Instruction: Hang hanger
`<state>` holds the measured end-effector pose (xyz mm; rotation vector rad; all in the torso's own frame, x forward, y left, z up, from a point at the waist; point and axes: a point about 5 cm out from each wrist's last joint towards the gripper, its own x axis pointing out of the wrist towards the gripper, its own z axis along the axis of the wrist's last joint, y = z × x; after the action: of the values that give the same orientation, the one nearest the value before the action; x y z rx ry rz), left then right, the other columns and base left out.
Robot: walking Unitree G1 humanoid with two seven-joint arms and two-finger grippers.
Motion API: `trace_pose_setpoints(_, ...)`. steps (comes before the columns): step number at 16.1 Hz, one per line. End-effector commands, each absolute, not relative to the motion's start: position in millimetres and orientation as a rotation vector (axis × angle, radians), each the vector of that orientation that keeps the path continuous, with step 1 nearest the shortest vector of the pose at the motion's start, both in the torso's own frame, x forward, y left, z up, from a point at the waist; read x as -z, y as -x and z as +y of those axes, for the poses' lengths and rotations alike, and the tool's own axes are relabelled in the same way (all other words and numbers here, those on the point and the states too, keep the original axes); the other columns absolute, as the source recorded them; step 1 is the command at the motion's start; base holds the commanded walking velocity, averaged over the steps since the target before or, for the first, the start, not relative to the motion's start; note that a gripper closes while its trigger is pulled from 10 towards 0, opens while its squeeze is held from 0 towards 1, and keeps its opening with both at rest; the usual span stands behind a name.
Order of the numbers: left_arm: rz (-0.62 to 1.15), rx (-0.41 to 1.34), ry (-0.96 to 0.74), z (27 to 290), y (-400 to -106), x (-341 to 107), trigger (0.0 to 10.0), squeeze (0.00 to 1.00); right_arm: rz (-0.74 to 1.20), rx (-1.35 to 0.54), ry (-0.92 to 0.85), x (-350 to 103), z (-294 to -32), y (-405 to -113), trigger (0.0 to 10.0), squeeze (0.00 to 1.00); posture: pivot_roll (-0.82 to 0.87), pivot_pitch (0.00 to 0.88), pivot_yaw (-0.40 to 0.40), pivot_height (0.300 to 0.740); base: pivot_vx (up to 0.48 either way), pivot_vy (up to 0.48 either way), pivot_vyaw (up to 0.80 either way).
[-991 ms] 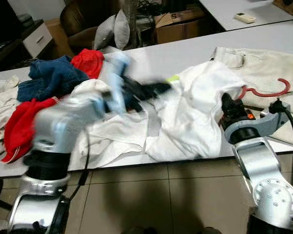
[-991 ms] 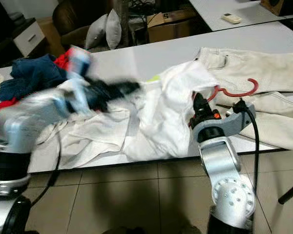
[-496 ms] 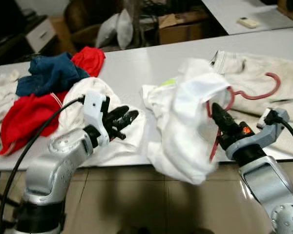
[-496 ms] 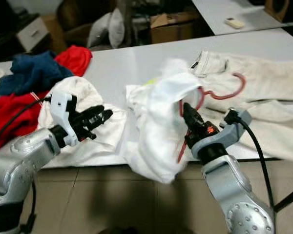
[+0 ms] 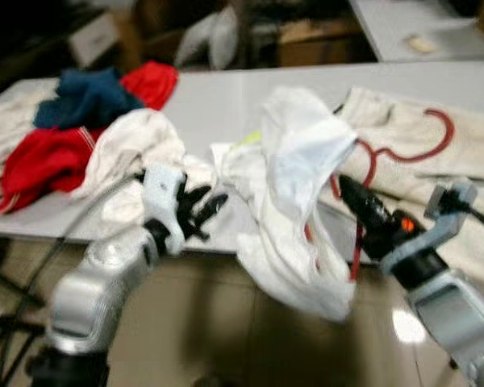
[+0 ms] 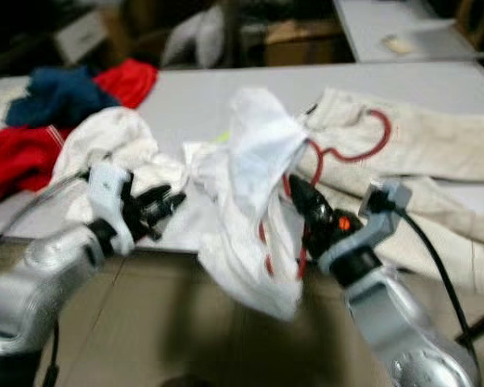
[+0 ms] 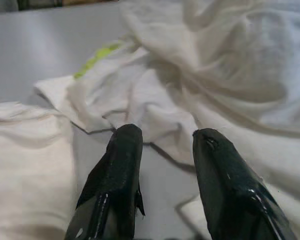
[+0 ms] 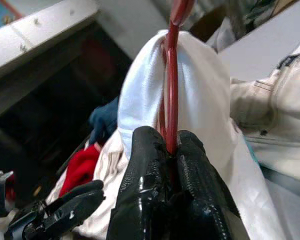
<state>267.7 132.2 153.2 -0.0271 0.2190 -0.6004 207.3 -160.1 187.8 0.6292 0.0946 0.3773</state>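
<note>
A red hanger point(image 5: 432, 137) carries a white shirt point(image 5: 300, 173) that droops over the table's front edge. Its hook lies over beige trousers point(image 5: 403, 121). My right gripper point(image 5: 348, 190) comes in from the front right. In the right wrist view my right gripper point(image 8: 170, 146) is shut on the red hanger point(image 8: 171, 85), with the white shirt point(image 8: 200, 95) draped just beyond the fingers. My left gripper point(image 5: 208, 208) hovers open at the table's front edge, left of the shirt. In the left wrist view my left gripper point(image 7: 162, 140) holds nothing, and white cloth point(image 7: 155, 95) lies ahead of it.
On the grey table point(image 5: 218, 105) lie a white heap point(image 5: 137, 145), a red garment point(image 5: 44, 161), blue jeans point(image 5: 85, 97) and another red cloth point(image 5: 152, 81). Tiled floor point(image 5: 218, 322) is below the front edge. Cushions point(image 5: 210, 40) and a cardboard box point(image 5: 315, 36) stand behind.
My left gripper has drawn back from over the shirt to the table's front edge. My right gripper has pulled the hanger and shirt up and toward the edge. The camera has shifted.
</note>
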Motion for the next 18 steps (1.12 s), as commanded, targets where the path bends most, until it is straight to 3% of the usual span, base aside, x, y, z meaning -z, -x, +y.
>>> trace_pose_setpoints(1,0.189,0.554,-0.014,140,-271,-158,10.0,0.0,0.087,-0.434,-0.632,-192,-153,-205,10.0,0.0,-0.09,0.049,0.16,0.74,0.0,0.0,0.79)
trace_pose_setpoints(7,0.152,0.561,-0.015,136,-274,-165,10.0,0.0,0.071,-0.397,-0.653,-193,-153,-211,10.0,0.0,-0.07,0.056,0.155,0.74,0.0,0.0,0.79)
trace_pose_setpoints(10,0.117,0.551,0.025,134,-275,-169,10.0,0.0,-0.078,-0.262,-0.671,-214,-173,-225,10.0,0.0,-0.08,0.058,0.148,0.74,0.0,0.0,0.78)
trace_pose_setpoints(13,0.086,0.57,0.056,130,-276,-175,10.0,0.0,-0.281,-0.335,-0.69,-260,-185,-228,10.0,0.0,-0.08,0.053,0.146,0.74,0.0,0.0,0.8)
trace_pose_setpoints(15,0.085,0.593,0.065,128,-275,-176,10.0,0.0,-0.244,-0.451,-0.566,-268,-177,-223,10.0,0.0,-0.08,0.05,0.148,0.74,0.0,0.0,0.8)
trace_pose_setpoints(18,0.097,0.616,0.058,126,-273,-174,10.0,0.0,-0.156,-0.463,-0.553,-258,-167,-223,10.0,0.0,-0.09,0.053,0.161,0.74,0.0,0.0,0.8)
